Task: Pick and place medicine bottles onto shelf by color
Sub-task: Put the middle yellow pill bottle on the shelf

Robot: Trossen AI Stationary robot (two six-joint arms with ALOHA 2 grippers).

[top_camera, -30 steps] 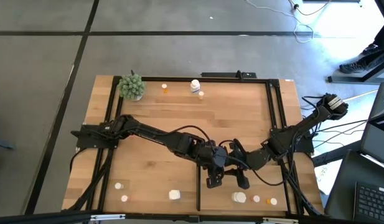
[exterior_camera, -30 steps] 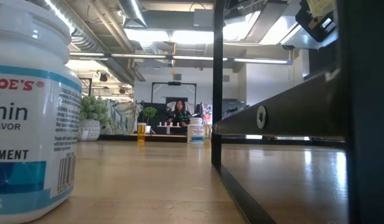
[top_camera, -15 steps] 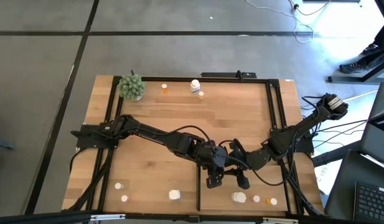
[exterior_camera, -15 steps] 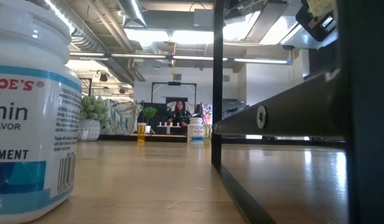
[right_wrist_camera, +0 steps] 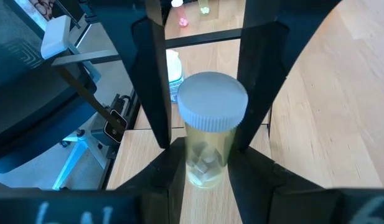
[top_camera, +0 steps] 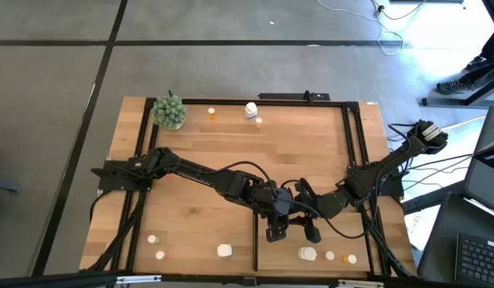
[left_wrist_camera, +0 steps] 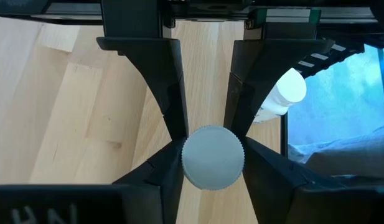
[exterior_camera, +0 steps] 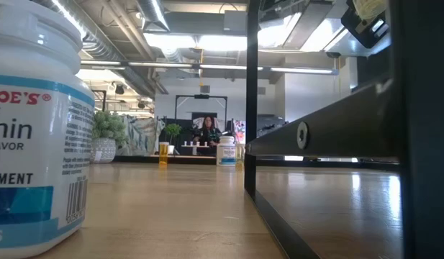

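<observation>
The left end effector (left_wrist_camera: 213,146) has its two dark fingers (left_wrist_camera: 160,93) set to either side of a round white ribbed cap (left_wrist_camera: 213,157), seen end-on between them; the fingers are part open, so it is not pinched there. In the high view this left end effector (top_camera: 275,232) is held well above the tabletop (top_camera: 230,152), just right of the thin black strip (top_camera: 255,240). Right beside it the right end effector (top_camera: 311,234) points the opposite way. From its wrist, the right end effector (right_wrist_camera: 204,143) pinches a clear yellowish medicine bottle with a white cap (right_wrist_camera: 210,127), the fingers pressed on the bottle's body below the cap, pills visible inside.

Further out, along the near edge, lie a chunky white bottle (top_camera: 308,254) and two small bottles (top_camera: 340,258) on the right, and three white ones (top_camera: 223,250) on the left. At the far edge stand an orange bottle (top_camera: 212,114), a white bottle (top_camera: 251,109) and a green spiky plant (top_camera: 170,111). In the low view a large white bottle with a blue label (exterior_camera: 34,137) fills the left foreground.
</observation>
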